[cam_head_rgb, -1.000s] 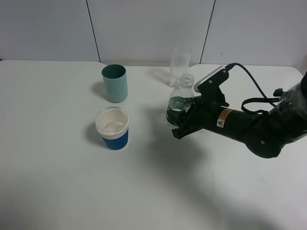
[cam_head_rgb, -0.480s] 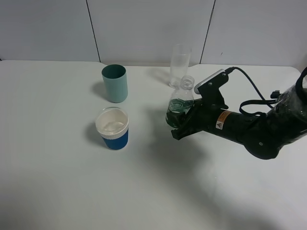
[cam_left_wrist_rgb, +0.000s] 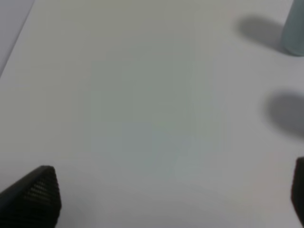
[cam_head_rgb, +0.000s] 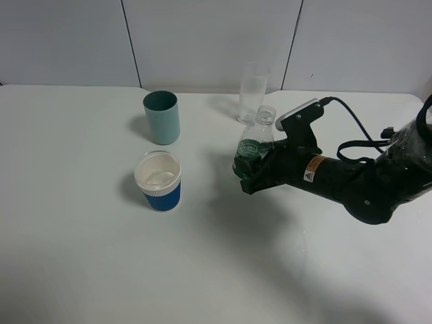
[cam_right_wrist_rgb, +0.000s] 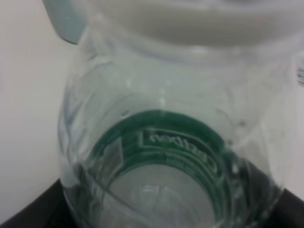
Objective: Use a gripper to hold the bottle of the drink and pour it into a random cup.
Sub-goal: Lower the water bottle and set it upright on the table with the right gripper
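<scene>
Bottle (cam_head_rgb: 254,145) upright on the counter (cam_head_rgb: 81,256), right of the blue cup (cam_head_rgb: 158,180), clasped low by the right tool (cam_head_rgb: 253,177).
Looks like the release step: jaws closed around the label. Next: open the jaws, leave the bottle standing, back away.

Black right arm with a white-topped gripper

The right gripper (cam_head_rgb: 251,177) is matte black, with a white, rounded plate (cam_head_rgb: 298,113) along its upper finger part. An orange-and-white warning sticker (cam_head_rgb: 311,173) with a small triangle sits on the black wrist housing. Black cables (cam_head_rgb: 358,128) loop from the white part back over the thick, glossy arm body (cam_head_rgb: 388,182). The left gripper's fingertips (cam_left_wrist_rgb: 35,194) are black with a fine woven texture.
</scene>
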Robot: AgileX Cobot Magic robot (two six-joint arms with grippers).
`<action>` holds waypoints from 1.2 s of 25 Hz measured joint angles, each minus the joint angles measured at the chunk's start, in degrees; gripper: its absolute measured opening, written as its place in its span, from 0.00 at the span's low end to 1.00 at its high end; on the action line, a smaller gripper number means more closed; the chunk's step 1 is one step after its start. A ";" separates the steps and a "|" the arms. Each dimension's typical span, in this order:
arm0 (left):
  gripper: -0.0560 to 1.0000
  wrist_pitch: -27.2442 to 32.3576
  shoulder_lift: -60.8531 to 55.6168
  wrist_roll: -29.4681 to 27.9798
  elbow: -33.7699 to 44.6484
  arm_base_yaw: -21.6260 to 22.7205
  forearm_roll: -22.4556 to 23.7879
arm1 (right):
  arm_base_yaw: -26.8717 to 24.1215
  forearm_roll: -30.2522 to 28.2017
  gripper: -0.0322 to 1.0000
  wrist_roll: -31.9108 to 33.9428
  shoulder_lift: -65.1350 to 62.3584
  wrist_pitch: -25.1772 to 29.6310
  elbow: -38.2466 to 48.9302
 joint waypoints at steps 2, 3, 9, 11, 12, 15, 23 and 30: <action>0.98 0.00 0.00 0.00 0.00 0.00 0.00 | 0.00 0.00 0.62 0.04 0.00 0.07 0.00; 0.98 0.00 0.00 0.00 0.00 0.00 0.00 | 0.00 0.00 0.63 0.10 0.00 0.19 0.00; 0.98 0.00 0.00 0.00 0.00 0.00 0.00 | 0.00 0.00 0.67 0.21 0.00 1.30 0.00; 0.98 0.00 0.00 0.00 0.00 0.00 0.00 | 0.00 0.00 0.68 0.21 0.00 1.30 0.00; 0.98 0.00 0.00 0.00 0.00 0.00 0.00 | 0.00 -0.06 0.68 0.21 0.00 1.30 0.00; 0.98 0.00 0.00 0.00 0.00 0.00 0.00 | 0.00 -0.11 0.68 0.21 -0.88 1.91 0.00; 0.98 0.00 0.00 0.00 0.00 0.00 0.00 | 0.00 -2.18 0.68 0.04 -8.95 8.40 0.11; 0.98 0.00 0.00 0.00 0.00 0.00 0.00 | 0.00 -3.49 0.73 0.04 -17.95 17.00 0.17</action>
